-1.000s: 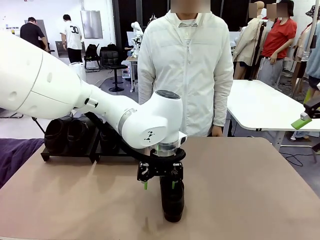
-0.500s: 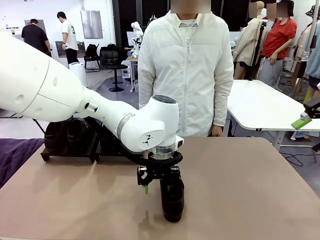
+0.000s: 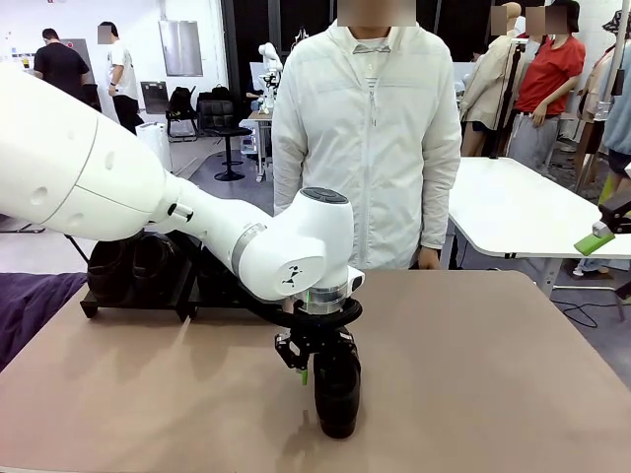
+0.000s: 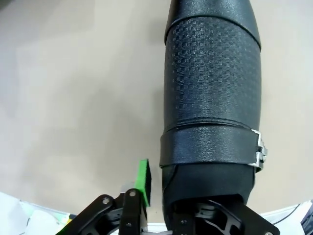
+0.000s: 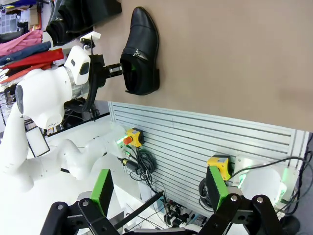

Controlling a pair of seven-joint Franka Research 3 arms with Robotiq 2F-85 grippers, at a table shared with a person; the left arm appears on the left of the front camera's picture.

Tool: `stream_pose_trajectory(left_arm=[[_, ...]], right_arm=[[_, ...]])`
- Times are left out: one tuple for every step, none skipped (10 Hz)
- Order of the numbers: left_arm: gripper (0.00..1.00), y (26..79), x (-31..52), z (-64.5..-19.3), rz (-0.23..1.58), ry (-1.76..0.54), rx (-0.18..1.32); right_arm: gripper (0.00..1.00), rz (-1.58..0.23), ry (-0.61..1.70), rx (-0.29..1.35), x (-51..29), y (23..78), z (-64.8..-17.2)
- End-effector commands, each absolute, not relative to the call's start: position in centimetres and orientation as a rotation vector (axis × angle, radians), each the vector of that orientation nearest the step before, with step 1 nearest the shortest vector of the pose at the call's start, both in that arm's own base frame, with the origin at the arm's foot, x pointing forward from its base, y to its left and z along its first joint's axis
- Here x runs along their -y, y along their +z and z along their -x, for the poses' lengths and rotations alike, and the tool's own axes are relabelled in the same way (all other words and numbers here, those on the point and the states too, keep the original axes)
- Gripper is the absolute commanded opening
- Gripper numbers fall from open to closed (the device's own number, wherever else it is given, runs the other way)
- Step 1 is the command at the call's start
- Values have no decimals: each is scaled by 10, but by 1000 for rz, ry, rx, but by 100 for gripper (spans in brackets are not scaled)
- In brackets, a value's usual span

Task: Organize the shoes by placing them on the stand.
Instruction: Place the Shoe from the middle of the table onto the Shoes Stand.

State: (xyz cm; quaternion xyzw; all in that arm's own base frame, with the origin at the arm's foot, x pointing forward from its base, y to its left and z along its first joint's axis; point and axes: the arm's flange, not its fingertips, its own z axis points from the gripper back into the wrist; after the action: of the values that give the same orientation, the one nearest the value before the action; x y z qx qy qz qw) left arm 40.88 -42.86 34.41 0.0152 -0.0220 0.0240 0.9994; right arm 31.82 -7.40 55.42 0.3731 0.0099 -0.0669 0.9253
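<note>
One black shoe [image 3: 337, 394] is seen standing on the tan surface [image 3: 493, 374], near the robot's edge, with its toe pointing away from the arm. The left hand [image 3: 317, 371] is set down over the shoe's heel end. One green finger [image 4: 143, 182] is just beside the outside of the heel, and the other is hidden inside the shoe, and the hand is closing on the shoe. The right hand [image 5: 159, 196] is held wide apart, well away. More shoes [image 3: 133, 264] are seen on the stand [image 3: 128, 304] at the far left
</note>
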Motion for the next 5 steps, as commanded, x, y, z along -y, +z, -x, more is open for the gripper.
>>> stream_pose_trajectory(left_arm=[[0,342,424,-408,1,32,34],[0,342,425,-408,0,32,37],[0,345,427,-407,3,24,43],[0,350,428,-407,2,17,58],[0,359,428,-405,3,9,78]], right_arm=[[100,-772,-120,-16,76,556,-318],[100,-772,-120,-16,76,556,-318],[100,-772,-120,-16,76,556,-318],[100,-772,-120,-16,76,556,-318],[100,-772,-120,-16,76,556,-318]])
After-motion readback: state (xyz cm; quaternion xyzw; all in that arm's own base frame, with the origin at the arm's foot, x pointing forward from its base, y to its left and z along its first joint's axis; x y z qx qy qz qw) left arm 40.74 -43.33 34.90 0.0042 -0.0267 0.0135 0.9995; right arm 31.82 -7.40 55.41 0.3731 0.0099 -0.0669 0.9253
